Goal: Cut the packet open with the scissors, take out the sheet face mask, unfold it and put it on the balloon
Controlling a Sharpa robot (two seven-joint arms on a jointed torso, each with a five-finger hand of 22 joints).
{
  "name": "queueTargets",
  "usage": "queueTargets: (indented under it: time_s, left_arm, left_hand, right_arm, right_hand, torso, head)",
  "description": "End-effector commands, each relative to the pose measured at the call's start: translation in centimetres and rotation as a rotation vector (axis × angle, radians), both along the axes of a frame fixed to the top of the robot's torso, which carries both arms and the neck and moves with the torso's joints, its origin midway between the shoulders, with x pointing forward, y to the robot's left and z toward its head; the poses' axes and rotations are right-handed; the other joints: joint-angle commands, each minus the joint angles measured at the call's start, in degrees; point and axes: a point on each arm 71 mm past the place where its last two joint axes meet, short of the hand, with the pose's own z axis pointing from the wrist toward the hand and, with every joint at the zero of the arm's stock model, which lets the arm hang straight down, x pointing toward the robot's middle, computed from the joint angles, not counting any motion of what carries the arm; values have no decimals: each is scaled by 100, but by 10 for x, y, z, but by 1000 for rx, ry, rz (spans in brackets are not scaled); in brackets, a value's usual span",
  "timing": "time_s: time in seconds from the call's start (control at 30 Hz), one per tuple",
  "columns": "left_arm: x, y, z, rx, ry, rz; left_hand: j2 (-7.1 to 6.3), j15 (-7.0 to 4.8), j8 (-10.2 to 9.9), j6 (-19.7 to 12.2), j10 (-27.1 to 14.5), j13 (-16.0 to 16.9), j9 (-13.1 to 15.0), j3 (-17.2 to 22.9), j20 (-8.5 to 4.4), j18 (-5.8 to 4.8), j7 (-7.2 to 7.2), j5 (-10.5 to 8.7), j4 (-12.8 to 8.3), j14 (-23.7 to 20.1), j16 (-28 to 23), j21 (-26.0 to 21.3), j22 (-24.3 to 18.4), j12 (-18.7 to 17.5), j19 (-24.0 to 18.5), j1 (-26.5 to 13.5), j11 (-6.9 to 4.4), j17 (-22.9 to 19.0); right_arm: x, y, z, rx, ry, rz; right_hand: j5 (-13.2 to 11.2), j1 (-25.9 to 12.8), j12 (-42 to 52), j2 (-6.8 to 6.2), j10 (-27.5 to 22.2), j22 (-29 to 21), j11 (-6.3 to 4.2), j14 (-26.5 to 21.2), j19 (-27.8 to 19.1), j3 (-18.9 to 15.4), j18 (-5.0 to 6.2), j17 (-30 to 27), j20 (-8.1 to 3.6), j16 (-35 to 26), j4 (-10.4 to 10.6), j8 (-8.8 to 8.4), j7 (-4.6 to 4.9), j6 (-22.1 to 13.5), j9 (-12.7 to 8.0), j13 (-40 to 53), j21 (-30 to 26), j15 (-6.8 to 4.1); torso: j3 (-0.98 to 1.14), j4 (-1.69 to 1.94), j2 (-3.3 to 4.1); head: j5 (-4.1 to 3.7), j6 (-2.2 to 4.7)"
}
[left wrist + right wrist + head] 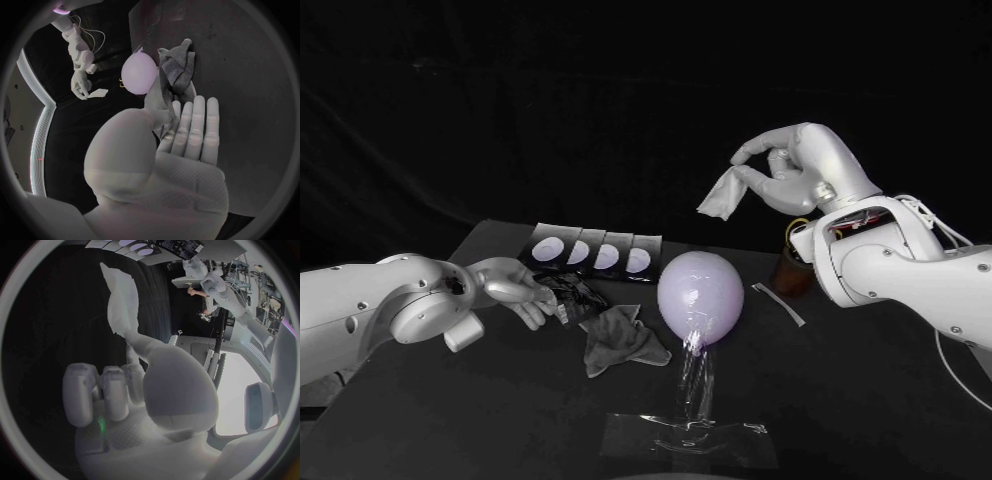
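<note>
From the head: pinching the folded sheet face mask [727, 195] between thumb and fingertip of the right hand [790, 165], other fingers curling in, holding it high above the table [877, 400], probably for room to unfold; holding in the left hand [516, 285] the dark packet [577, 296], seemingly emptied, beside the balloon [700, 295] standing upright on its clear stand [689, 410]; at the left wrist: stretching the fingers [199, 125] out straight, gripping the packet; at the right wrist: clamping the mask [119, 300] in that pinch.
</note>
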Motion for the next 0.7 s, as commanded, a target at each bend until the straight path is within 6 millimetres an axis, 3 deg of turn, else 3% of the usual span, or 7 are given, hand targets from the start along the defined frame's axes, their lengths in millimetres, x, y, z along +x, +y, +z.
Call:
queueTargets:
  time_s: [0.03,0.13,0.33,0.4,0.6,0.7]
  left_arm:
    - [-3,5,-2,81,29,53]
    - [-3,9,-1,96,14,103]
    - [-5,15,-1,102,16,139]
    - [-6,15,-2,101,26,125]
    - [-7,21,-2,81,43,59]
    - [-5,29,4,68,46,22]
  left_hand:
    - [-30,-102,-28,41,316,12,-29,1,-117,70,-69,20,17,274,104,125,57,80,204,1,-89,62]
    - [-54,-176,-33,94,547,12,-51,10,-205,66,-114,18,21,462,180,228,100,116,327,-3,-154,120]
    - [-124,-257,-19,204,782,5,-67,28,-307,58,-170,20,-9,629,286,371,170,139,415,-2,-228,206]
    - [-253,-284,-19,263,860,-11,-76,147,-374,48,-196,29,-121,660,314,499,243,108,402,21,-255,248]
    - [-441,-314,-15,380,995,-17,-79,397,-441,29,-221,30,-278,713,354,833,447,47,284,7,-283,318]
    - [-514,-338,2,441,1085,-17,-53,508,-463,29,-245,34,-335,760,389,1057,585,17,194,-61,-310,365]
  right_arm:
    - [0,1,0,-11,2,10]
    - [1,2,0,-11,4,10]
    - [1,2,-1,-13,8,9]
    - [2,1,-1,-12,11,9]
    - [1,1,-2,-14,21,11]
    - [1,1,-2,-15,25,11]
  right_hand:
    - [29,-17,27,31,417,1353,-47,608,356,28,-50,1508,-31,20,10,19,17,13,8,1191,29,-31]
    - [29,-17,27,31,417,1353,-47,608,356,28,-50,1508,-31,20,10,19,17,13,8,1191,29,-31]
    - [29,-17,27,31,417,1353,-47,608,356,28,-50,1508,-31,20,10,19,17,13,8,1191,29,-31]
    - [29,-20,33,29,419,1354,-47,608,358,33,-51,1508,-33,20,6,27,18,5,18,1195,32,-31]
    - [29,-20,33,29,419,1354,-47,608,358,33,-51,1508,-33,20,6,27,18,5,18,1195,32,-31]
    - [29,-20,33,29,419,1354,-47,608,358,33,-51,1508,-33,20,6,27,18,5,18,1195,32,-31]
  torso:
    - [0,0,7]
    - [8,5,5]
    - [-4,-7,-1]
    - [-8,-6,-1]
    - [-27,9,8]
    - [-25,9,1]
  head:
    - [41,-15]
    - [60,-17]
    - [74,-10]
    - [66,-3]
    - [30,-6]
    - [31,-10]
